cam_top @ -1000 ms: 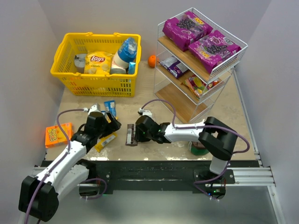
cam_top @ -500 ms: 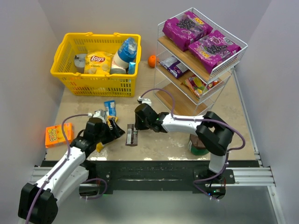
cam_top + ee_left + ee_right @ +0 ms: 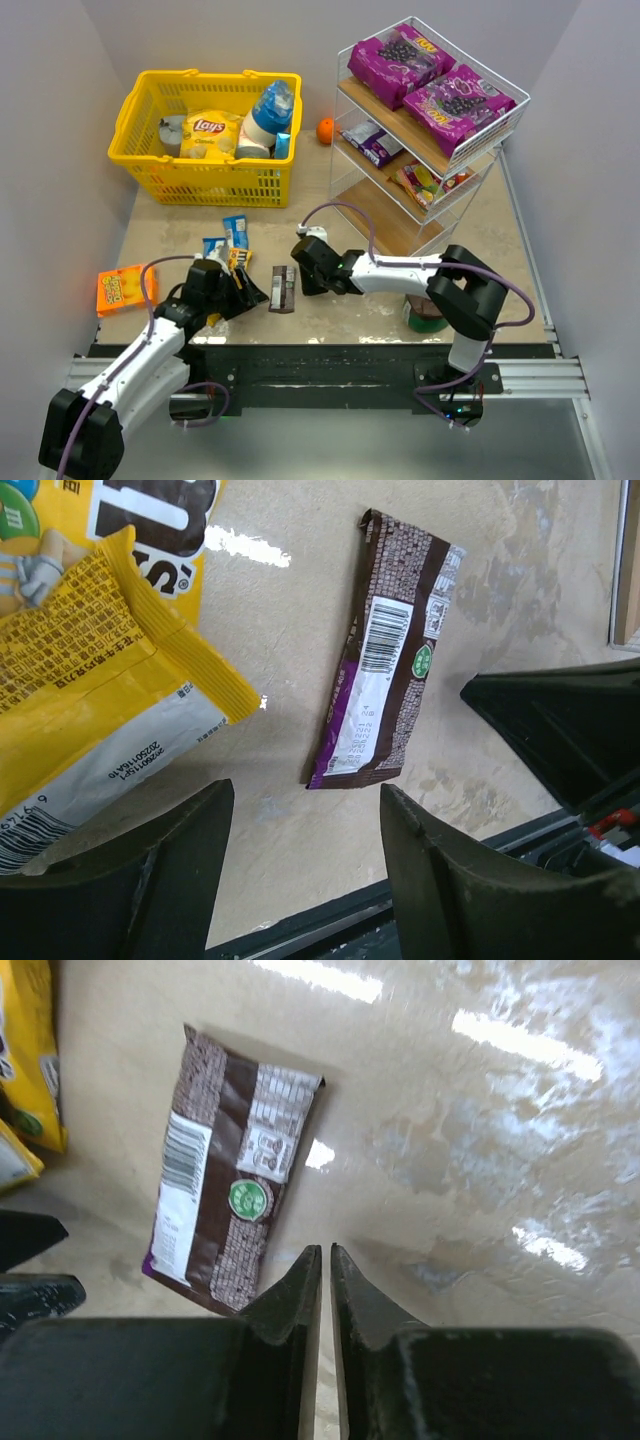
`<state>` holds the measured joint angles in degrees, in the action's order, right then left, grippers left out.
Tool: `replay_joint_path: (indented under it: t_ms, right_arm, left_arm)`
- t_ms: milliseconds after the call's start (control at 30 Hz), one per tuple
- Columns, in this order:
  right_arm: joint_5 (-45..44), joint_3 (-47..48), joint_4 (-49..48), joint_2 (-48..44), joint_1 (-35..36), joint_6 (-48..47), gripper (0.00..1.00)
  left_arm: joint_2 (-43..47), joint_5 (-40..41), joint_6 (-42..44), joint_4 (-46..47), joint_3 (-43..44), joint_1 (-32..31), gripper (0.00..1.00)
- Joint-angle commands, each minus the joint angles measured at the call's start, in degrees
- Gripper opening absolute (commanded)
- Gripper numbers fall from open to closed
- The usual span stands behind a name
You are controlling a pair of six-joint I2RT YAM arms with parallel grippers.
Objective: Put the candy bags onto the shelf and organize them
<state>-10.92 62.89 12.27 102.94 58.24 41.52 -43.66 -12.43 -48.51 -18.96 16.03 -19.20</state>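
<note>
Hovering with left gripper (image 3: 303,805) spread and empty, right gripper (image 3: 325,1255) pinched together on nothing, glossy flat brown candy packet (image 3: 225,1200) at its ten o'clock.

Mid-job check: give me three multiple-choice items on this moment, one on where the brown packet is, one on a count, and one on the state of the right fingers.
1. Where is the brown packet?
A) flat on the table, between the left fingers and the right fingers
B) in the basket
C) held in the air

2. How many large purple bags lie on the top tier of the shelf?
A) one
B) two
C) four

3. The right fingers are:
A) wide open
B) shut on the brown packet
C) shut, holding nothing

Answers:
1. A, both wrist views show it lying on the table ahead of the fingers.
2. B, two bags lie side by side on that tier.
3. C, the tips meet with nothing between them, and the packet lies apart from them.
</note>
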Motion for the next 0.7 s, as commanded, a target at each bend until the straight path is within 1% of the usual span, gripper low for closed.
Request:
replay_joint_path:
  t_ms: [0,33,100,267,433,533,667]
  right_arm:
    - [2.6,-2.4,-0.9,-1.5,2.1,0.7,0.1]
    - [4.6,-2.9,-2.4,-1.1,2.5,0.8,0.1]
    - [5.7,-3.0,-3.6,-0.1,4.0,1.3,0.09]
    - [8.5,-0.2,-7.4,5.2,6.4,2.5,0.08]
    - [7.8,2.5,-10.6,8.3,7.0,2.5,0.07]
    - [4.8,4.9,-6.7,8.1,6.9,2.3,0.07]
    - [-0.2,4.5,-0.9,4.0,6.9,2.3,0.08]
  left_arm:
    - [0.0,-2.2,-2.2,1.4,-1.8,-0.6,0.65]
    - [-0.1,-2.2,-2.7,1.8,-2.1,-0.6,0.65]
    - [0.4,-2.5,-4.2,2.8,-3.2,-0.7,0.65]
    - [1.6,-2.3,-7.6,6.0,-5.7,-0.7,0.66]
    - [1.9,-1.1,-9.8,7.4,-7.7,-0.7,0.66]
    - [2.4,1.6,-10.4,6.6,-7.9,-0.7,0.66]
    - [3.9,4.4,-11.6,5.5,-8.3,-0.7,0.65]
